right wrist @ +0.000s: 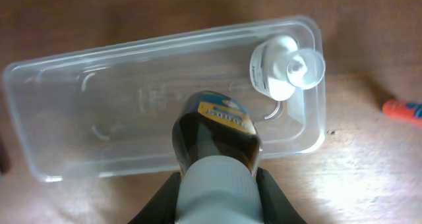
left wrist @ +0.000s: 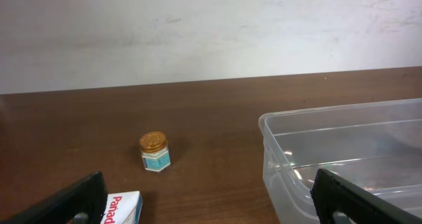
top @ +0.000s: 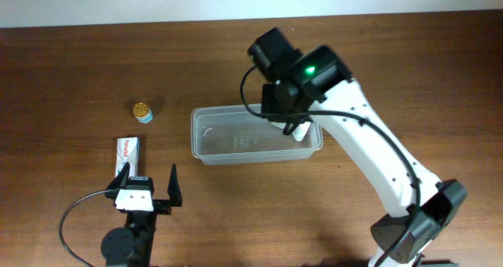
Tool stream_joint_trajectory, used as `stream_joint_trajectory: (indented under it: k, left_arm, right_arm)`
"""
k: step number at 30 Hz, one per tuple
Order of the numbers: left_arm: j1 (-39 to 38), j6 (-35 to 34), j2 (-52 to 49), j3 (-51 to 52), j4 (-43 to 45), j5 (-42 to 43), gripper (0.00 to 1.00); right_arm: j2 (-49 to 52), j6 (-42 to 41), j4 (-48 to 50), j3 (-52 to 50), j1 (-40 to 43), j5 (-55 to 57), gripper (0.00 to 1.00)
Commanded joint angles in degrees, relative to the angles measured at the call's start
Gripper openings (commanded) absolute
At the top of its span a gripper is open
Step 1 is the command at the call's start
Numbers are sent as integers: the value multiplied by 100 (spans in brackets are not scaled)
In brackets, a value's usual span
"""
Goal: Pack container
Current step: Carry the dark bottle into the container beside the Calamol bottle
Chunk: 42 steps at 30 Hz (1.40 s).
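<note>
The clear plastic container (top: 198, 133) lies in the middle of the table; it also shows in the right wrist view (right wrist: 66, 72) and the left wrist view (left wrist: 277, 145). A white bottle (right wrist: 283, 67) lies inside at its right end (top: 301, 132). My right gripper (right wrist: 217, 184) is shut on a dark brown bottle with a pale cap (right wrist: 217, 135) and holds it above the container's front right part (top: 295, 110). My left gripper (top: 148, 184) is open and empty, near the front left, beside a white Panadol box (top: 127, 151).
A small jar with a gold lid (top: 142, 111) stands left of the container, also in the left wrist view (left wrist: 154, 151). The Panadol box (left wrist: 122, 207) lies by my left finger. An orange object (right wrist: 403, 109) lies on the table right of the container.
</note>
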<state>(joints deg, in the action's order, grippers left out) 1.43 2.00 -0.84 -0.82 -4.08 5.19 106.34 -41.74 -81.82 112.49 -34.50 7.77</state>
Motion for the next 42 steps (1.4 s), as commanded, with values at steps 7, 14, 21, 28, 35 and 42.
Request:
stream_joint_trajectory:
  k: [7,14,21,28,35,42]
  left_arm:
    - [28,87,17,31,-4,61,99]
    - [28,87,17,31,-4,61,99]
    - [28,87,17,31,-2,61,99]
    - [28,87,17,31,-4,61,99]
    - [28,87,17,31,-2,61,99]
    - [28,87,17,31,-4,61,99]
  right_arm:
    - [-85,-1322,765,-986,-74,632,24]
    - [-85,-1478,1683,-1722,-70,649,24]
    - [-81,-1777,2081,-2127,-70,966,23]
    - [-68,-2321,2426,-2524,-70,1152,23]
    - [11,-2529,2883,-2793,-70,1226,23]
    - [170,-2830,2977,-2846,-70,1342,23]
